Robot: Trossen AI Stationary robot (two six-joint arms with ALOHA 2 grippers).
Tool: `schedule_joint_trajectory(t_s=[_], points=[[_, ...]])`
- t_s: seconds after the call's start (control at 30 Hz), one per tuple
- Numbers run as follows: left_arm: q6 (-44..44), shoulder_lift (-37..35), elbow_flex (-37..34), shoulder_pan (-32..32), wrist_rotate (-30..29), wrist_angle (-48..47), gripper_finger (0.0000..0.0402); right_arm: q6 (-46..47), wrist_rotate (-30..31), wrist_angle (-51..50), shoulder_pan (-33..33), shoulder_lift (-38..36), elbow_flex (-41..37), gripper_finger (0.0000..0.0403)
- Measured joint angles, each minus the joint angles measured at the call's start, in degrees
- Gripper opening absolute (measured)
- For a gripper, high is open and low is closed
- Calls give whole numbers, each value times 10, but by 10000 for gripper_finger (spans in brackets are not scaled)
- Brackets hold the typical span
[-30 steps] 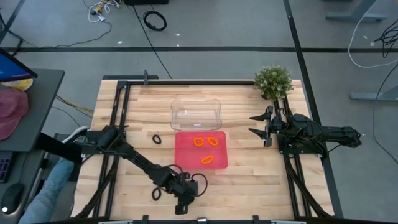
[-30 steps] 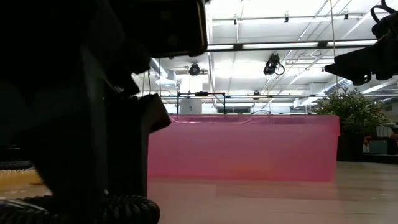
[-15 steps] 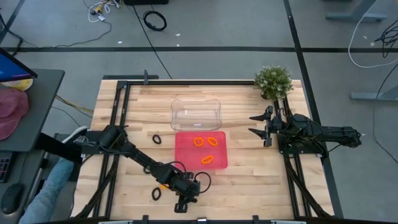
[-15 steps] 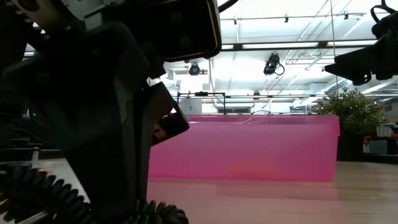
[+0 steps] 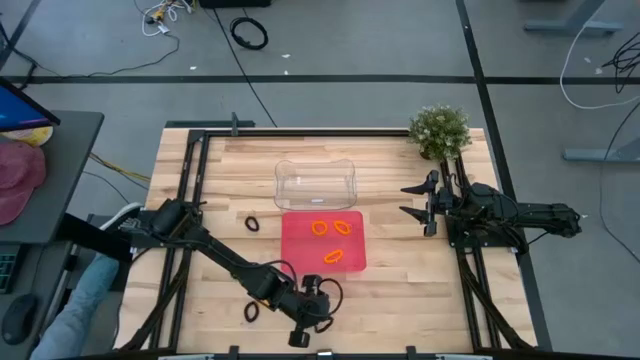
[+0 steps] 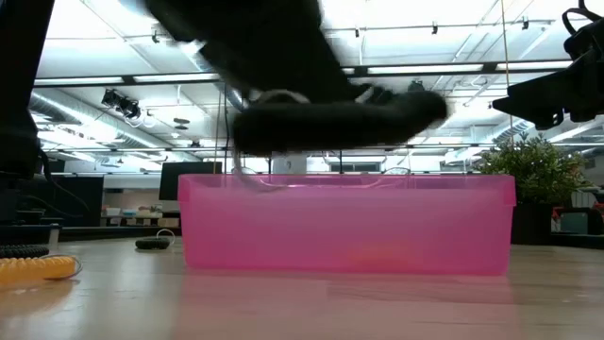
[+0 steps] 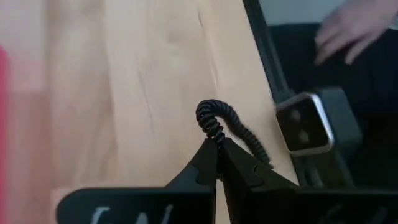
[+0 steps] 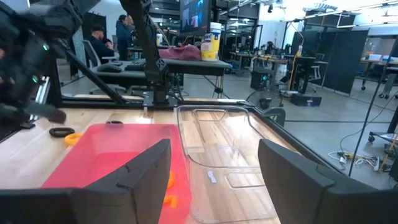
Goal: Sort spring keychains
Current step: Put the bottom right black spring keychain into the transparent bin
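Observation:
My left gripper (image 5: 303,330) is near the table's front edge, shut on a black spring keychain (image 7: 214,121). In the low view it is only a dark blur (image 6: 330,118) above the table. Three orange spring keychains (image 5: 332,256) lie in the red tray (image 5: 295,250). Two more black ones lie on the wood, one (image 5: 252,312) near the front and one (image 5: 252,222) left of the tray. A loose orange one (image 6: 38,267) lies flat on the table. My right gripper (image 5: 415,200) hovers open to the right of the tray, holding nothing. My left gripper pinches the black keychain's coil at one end of its loop (image 7: 212,134) between the free ends of its two fingers. The fingers point down and toward the table's right. The rest of the coil curves out beyond the fingertips, above the wood.
A clear tray (image 5: 316,183) stands behind the red one, and a potted plant (image 5: 440,130) is at the far right corner. A small camera block (image 7: 305,124) sits at the front edge just ahead of my left gripper. A person's hand (image 7: 348,31) shows beyond the edge.
My left gripper has shut on the black keychain that lay on the table near the front edge. It then rose and went a little toward the table's right, carrying the coil up off the wood. My right gripper has kept still.

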Motion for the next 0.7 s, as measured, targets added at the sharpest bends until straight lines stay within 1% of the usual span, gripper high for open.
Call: schedule_joint_trajectory(t_s=[0.1,0.2,0.3,0.37,0.53,0.63,0.7], points=[[23,-1,30,-6,-57,2,6,0,0,0,0,0,0,247],[56,-1,59,-13,-122,-36,6,0,0,0,0,0,0,247],[82,-1,73,-20,-204,-59,10,0,0,0,0,0,0,247],[97,-1,82,-25,-248,-78,12,0,0,0,0,0,0,247],[103,-1,98,-26,-365,-119,6,0,0,0,0,0,0,247],[103,-2,105,-23,-411,-147,12,0,0,0,0,0,0,247],[102,-3,105,-18,-429,-167,16,0,0,0,0,0,0,247]])
